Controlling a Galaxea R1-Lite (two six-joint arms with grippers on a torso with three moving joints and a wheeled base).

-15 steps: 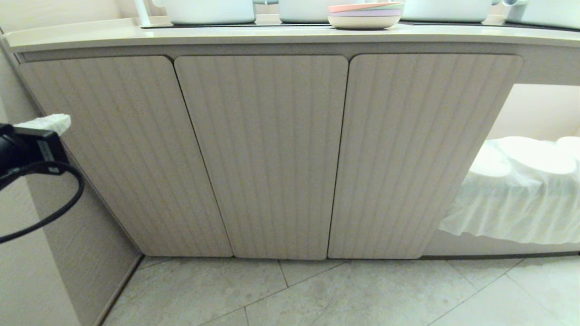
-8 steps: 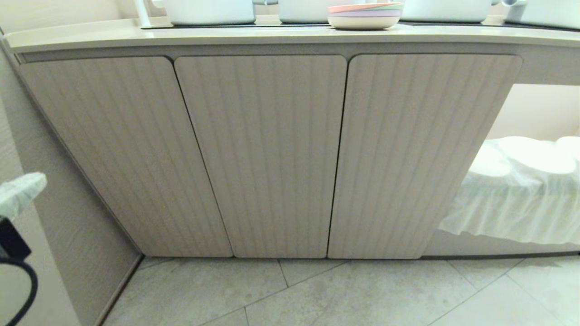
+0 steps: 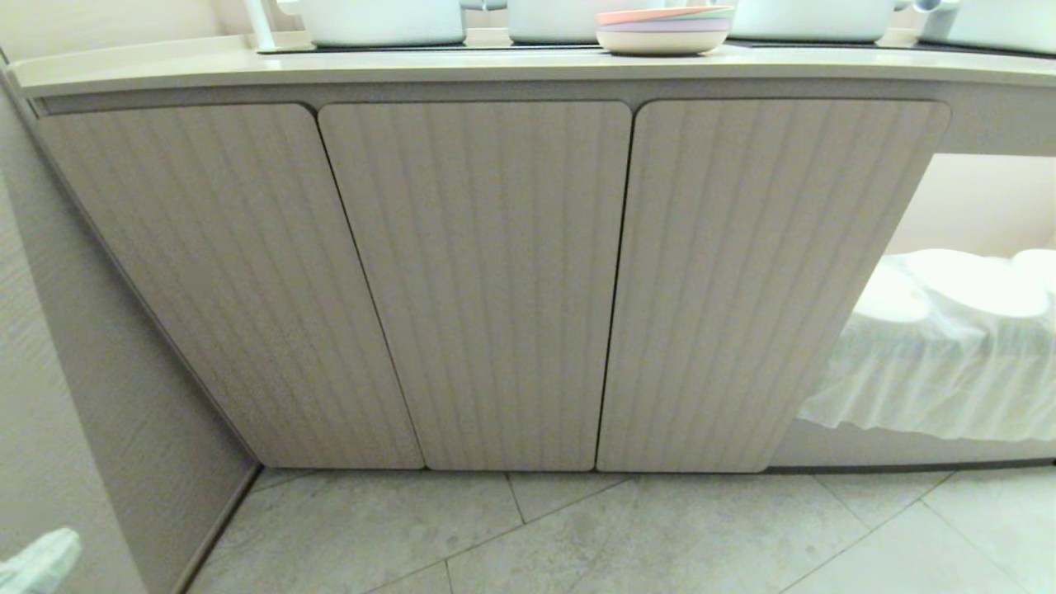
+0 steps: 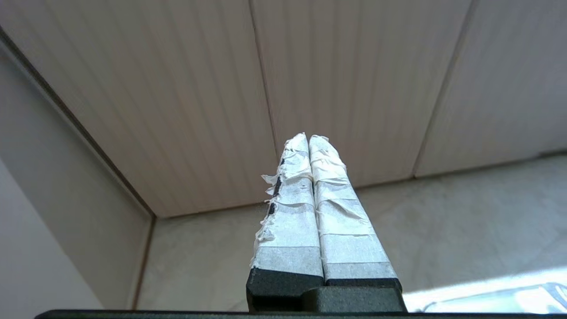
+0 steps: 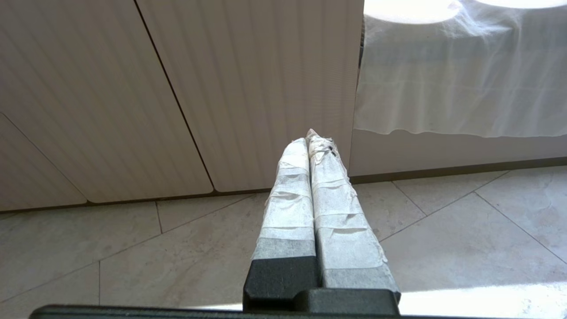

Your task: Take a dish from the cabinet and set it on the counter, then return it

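The cabinet [image 3: 495, 280] in front of me has all three ribbed doors closed, and the counter [image 3: 495, 66] above it carries only pots and the pink-topped stack of plates [image 3: 665, 28]. No light blue dish is visible; I judge it is inside the cabinet, so either nothing is begun or all is finished. I cannot say how it looks. My left gripper [image 4: 308, 138] hangs low near the floor, fingers pressed together and empty. My right gripper [image 5: 312, 138] is the same.
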